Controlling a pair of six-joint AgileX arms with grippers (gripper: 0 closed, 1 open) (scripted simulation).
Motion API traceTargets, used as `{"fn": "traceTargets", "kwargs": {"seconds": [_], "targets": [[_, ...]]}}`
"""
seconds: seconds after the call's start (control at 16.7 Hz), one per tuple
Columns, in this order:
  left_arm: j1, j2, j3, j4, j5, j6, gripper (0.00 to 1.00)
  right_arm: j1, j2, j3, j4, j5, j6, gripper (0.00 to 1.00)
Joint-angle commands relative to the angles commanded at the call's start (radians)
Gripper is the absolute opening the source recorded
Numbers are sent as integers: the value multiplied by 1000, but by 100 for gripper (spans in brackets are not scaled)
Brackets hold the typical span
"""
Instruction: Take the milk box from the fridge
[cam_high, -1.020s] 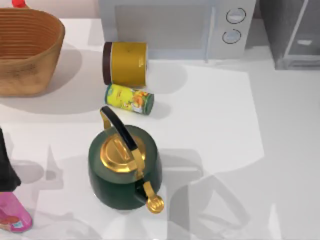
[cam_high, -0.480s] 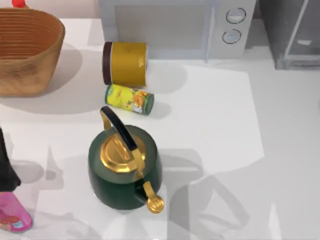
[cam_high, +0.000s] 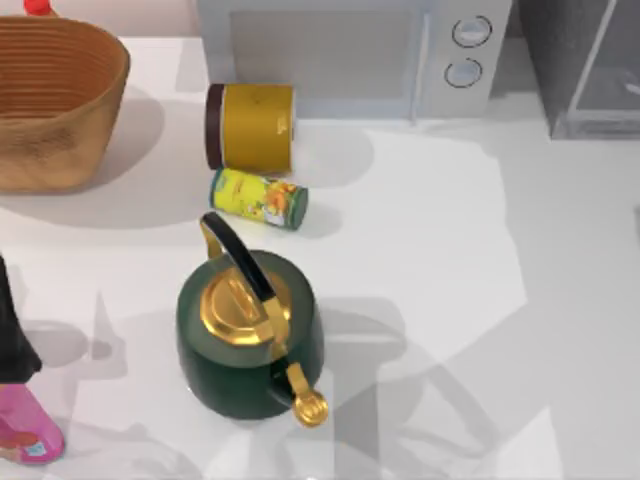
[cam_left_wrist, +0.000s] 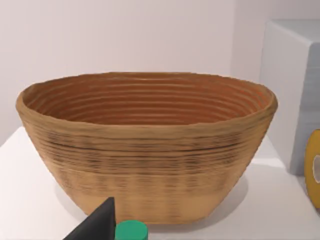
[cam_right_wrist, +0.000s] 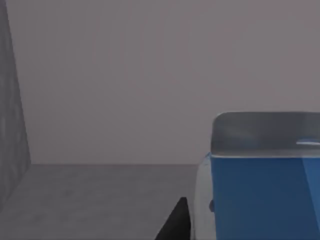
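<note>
One carton to fetch: right gripper's dark fingertip (cam_right_wrist: 175, 222) sits beside the milk box (cam_right_wrist: 260, 195) inside the fridge (cam_high: 585, 65) at the table's far right corner, jaw spread unreadable, so I'd centre before closing.

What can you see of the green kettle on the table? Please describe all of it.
The green kettle stands upright on the white table, nearer the top view's left. Its body is dark green, round and glossy, like enamelled metal. It has a gold lid, a gold spout that points to the front edge, and a black handle with gold ends arching over the lid. Nothing touches it; the yellow-green can lies just behind it.
</note>
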Motion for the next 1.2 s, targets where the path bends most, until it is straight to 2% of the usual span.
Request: {"fn": "traceTargets", "kwargs": {"seconds": [0.42,0.9,1.2], "targets": [[0,0,0,0,0,0,100,-2,-27,-37,24,-8,2,0],[0,0,0,0,0,0,100,-43,-213,-427,200,-47,4,0],[0,0,0,0,0,0,100,-50,-243,-473,231,-54,4,0]]}}
